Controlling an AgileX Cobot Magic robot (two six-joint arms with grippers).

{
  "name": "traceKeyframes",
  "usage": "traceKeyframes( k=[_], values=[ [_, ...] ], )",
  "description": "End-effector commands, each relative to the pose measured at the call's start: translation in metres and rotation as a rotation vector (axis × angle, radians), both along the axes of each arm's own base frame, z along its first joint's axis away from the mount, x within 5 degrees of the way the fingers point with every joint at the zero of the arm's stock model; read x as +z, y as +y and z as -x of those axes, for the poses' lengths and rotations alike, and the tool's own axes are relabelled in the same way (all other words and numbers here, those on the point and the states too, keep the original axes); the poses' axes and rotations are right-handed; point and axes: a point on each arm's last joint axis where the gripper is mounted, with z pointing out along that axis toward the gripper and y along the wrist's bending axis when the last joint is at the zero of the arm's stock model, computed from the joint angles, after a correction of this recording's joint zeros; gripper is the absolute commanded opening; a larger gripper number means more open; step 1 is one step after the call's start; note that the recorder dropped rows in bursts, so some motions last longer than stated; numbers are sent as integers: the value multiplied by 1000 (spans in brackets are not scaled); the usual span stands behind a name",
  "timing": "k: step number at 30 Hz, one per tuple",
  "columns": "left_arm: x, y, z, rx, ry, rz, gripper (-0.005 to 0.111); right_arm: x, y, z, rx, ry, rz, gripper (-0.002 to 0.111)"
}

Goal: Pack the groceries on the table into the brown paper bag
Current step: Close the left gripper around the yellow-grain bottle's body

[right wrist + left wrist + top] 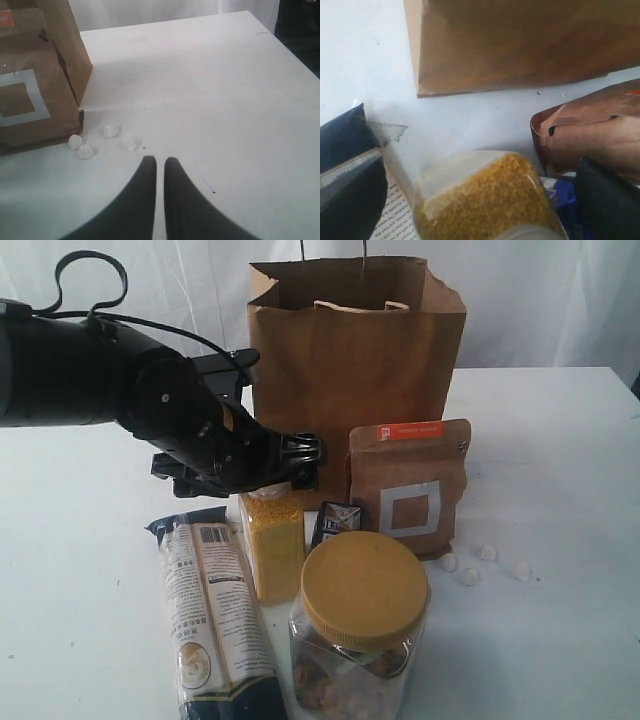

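- The bottle of yellow grain (pixel 485 200) stands between two black fingers (pixel 350 200), clear of both.
- The paper bag (pixel 520 45) rests on the white desk (pixel 365 65) beyond it.
- A brown pouch (pixel 590 135) sits beside the bottle.

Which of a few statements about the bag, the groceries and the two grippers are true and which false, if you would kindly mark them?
1. The brown paper bag stands upright behind the groceries. True.
2. The yellow-lidded clear jar has its lid off. False: the yellow lid is on it.
3. The left gripper is at the top of the yellow-grain bottle, with a finger on either side. True.
4. The right gripper holds the brown pouch. False: its fingers are nearly together with nothing between them, by bare table, apart from the pouch.
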Motion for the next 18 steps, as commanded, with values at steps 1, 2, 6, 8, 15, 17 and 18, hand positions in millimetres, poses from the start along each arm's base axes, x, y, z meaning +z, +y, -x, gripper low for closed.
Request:
traceKeyframes(
  k=[1, 2, 6, 8, 15, 17, 18],
  values=[
    [1, 0, 3, 50, 38, 19, 105, -1, 0, 0, 1, 0, 6, 6],
    [1, 0, 3, 65, 50, 22, 105, -1, 0, 0, 1, 0, 6, 6],
    [0, 2, 4, 78, 70, 11, 105, -1, 0, 0, 1, 0, 6, 6],
    [-1, 2, 5, 78, 75, 7, 105, -1, 0, 0, 1, 0, 6, 6],
    [-3, 4, 7, 87, 107, -18, 90, -1, 0, 0, 1, 0, 6, 6],
    [-3, 4, 7, 87, 107, -18, 72, -1, 0, 0, 1, 0, 6, 6],
    [-2, 4, 7, 87, 105, -16, 64, -1, 0, 0, 1, 0, 6, 6]
  ],
)
